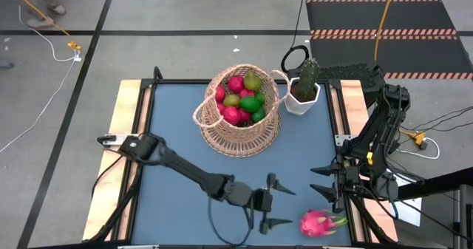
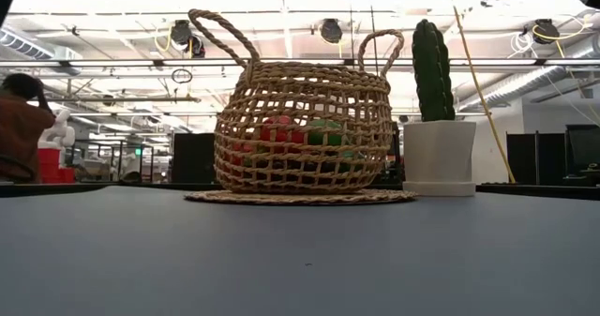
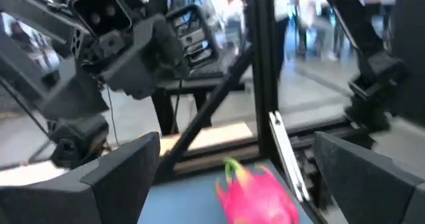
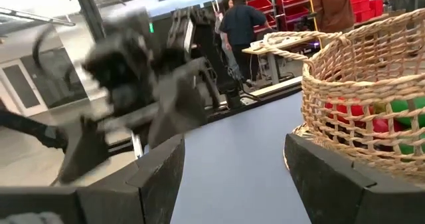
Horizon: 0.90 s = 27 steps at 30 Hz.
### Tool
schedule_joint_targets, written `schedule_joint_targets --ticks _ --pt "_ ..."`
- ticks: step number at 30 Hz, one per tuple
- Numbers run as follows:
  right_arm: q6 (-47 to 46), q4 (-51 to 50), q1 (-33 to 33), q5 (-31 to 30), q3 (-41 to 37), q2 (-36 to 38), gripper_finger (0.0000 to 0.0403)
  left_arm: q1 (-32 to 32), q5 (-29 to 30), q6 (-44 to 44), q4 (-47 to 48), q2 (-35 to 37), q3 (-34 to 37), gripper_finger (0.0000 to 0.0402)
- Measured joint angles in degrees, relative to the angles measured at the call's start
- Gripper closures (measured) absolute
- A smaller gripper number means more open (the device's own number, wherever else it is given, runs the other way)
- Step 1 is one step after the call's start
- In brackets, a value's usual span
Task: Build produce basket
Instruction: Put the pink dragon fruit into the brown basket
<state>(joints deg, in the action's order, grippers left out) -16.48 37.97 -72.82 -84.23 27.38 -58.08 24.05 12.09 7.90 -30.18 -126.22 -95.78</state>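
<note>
The tan wicker basket stands on its flared base at the table's far middle, holding red, green and yellow-green fruits. It also shows in the low view and the right wrist view. A pink dragon fruit lies on the table near the near right corner; it also shows in the left wrist view. My left gripper is open and empty, just left of the dragon fruit, fingers pointing toward it. My right gripper is open and empty, above and behind the dragon fruit at the table's right edge.
A white hexagonal pot with a green cactus stands right of the basket at the far right. Wooden rails border the blue table top. A person shows in the room beyond the table.
</note>
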Motion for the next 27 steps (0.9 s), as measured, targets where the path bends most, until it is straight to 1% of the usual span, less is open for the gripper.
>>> schedule_joint_targets --ticks 1,3,5,7,9,12,15,18,21,23,24,26,27 --pt "-0.44 -0.04 0.00 0.00 0.00 0.00 0.0149 0.04 0.16 -0.05 -3.60 -2.30 -0.21 0.0009" --pt "-1.27 -0.04 0.02 0.00 0.00 -0.02 0.0149 -0.34 0.36 -0.86 -6.02 -7.47 -2.41 0.0009" --pt "-2.24 -0.08 0.02 0.00 0.00 -0.02 0.0149 -0.92 0.32 -2.77 -6.16 -12.87 -5.74 0.0009" --pt "-3.10 -0.44 0.02 0.01 0.00 -0.04 0.0149 -1.45 -1.15 -4.02 -5.52 -18.09 -9.85 0.0009" --pt "-3.86 -1.21 0.02 0.01 0.00 -0.13 0.0149 -1.78 -4.45 -3.10 -5.46 -22.37 -14.12 0.0009" --pt "-5.23 -2.88 0.06 -0.01 0.00 -0.39 0.0149 -1.70 -11.95 -0.72 -5.87 -28.16 -21.48 0.0009" --pt "-6.91 -4.75 0.34 0.02 0.00 -0.88 0.0149 -1.05 -14.66 1.41 -2.47 -33.07 -27.99 0.0009" --pt "-8.28 -4.82 0.74 0.05 0.00 -1.36 0.0149 -0.94 -14.36 3.60 0.40 -37.00 -34.01 0.0009" --pt "-8.60 -4.82 0.98 0.24 0.00 -1.53 0.0149 -1.59 -9.27 2.07 -1.10 -41.21 -39.45 0.0009" --pt "-8.60 -4.78 1.01 0.24 0.00 -1.53 0.0149 -2.28 -7.62 -0.41 -5.20 -41.95 -38.14 0.0009" --pt "-8.60 -4.80 1.01 0.28 0.00 -1.57 0.0149 -2.63 -7.35 -1.96 -5.46 -42.08 -37.68 0.0009" --pt "-8.60 -4.84 1.01 0.26 -0.02 -1.64 0.0149 -3.27 -8.09 -4.38 -5.32 -42.35 -37.76 0.0009" --pt "-8.57 -4.82 1.01 0.28 -0.02 -1.64 0.0149 -3.55 -9.63 -4.72 -5.41 -42.35 -37.98 0.0009"
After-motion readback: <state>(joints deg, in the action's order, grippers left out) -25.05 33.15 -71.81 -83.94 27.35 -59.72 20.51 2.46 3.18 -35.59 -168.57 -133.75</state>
